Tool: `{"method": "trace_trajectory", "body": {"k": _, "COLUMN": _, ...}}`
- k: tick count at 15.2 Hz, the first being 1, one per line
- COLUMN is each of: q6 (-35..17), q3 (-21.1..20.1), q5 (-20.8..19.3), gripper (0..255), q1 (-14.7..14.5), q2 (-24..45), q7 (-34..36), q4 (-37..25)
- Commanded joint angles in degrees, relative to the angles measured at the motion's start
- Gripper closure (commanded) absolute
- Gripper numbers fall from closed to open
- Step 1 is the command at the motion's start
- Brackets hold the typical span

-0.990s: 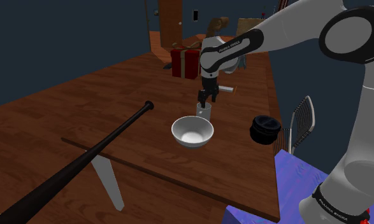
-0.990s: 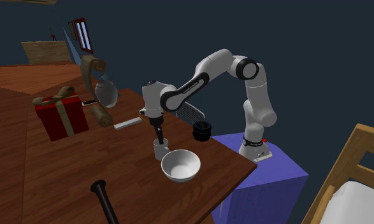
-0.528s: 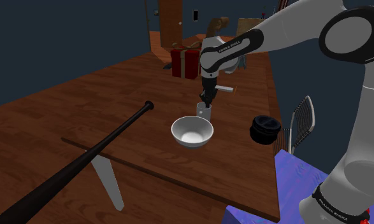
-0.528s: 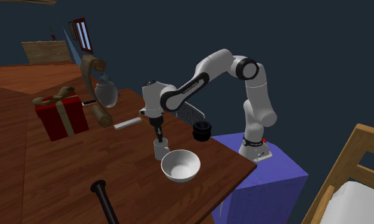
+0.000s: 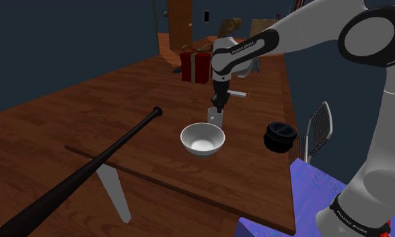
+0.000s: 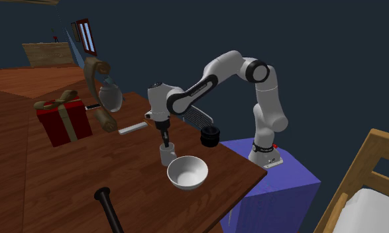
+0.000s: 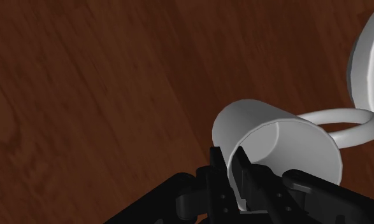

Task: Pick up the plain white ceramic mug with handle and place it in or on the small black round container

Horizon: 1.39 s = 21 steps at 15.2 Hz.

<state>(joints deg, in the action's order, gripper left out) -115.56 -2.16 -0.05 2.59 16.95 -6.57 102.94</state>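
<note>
Mug point(image 7: 278, 143), white, upright on the wooden table point(image 5: 122, 101), handle point(image 7: 345, 121) on the side toward the white bowl point(image 5: 202, 139), which sits just beside it. Gripper point(image 7: 230, 167) comes straight down and is clamped on the mug's wall at the rim, one finger inside and one outside, on the side away from the handle. Base looks to be on the table, so the lift is not yet made.

Black round container point(image 5: 280, 135) is near the table edge on the stand's side, off to the side of the mug.

Judgement: the rim pinch is off-centre, so the mug may tilt or swing. Lift straight up and slowly, and keep the wrist vertical. Get the base above the bowl's rim before going sideways, or swing round the bowl. The container is small, so the mug probably sits on it rather than in it. Centre the mug over it, lower until it rests, then release.
</note>
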Motion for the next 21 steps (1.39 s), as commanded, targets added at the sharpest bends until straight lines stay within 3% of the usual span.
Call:
{"method": "trace_trajectory", "body": {"k": 1, "q6": 1.24, "q3": -0.02, "q5": 0.02, "gripper": 255, "q1": -0.01, "q2": -0.52, "q7": 0.01, "q4": -0.71}}
{"method": "trace_trajectory", "body": {"k": 21, "q6": 15.56, "q3": -0.07, "q5": 0.14, "gripper": 255, "q1": 0.0, "q2": -3.71, "q7": 0.03, "q4": -11.85}}
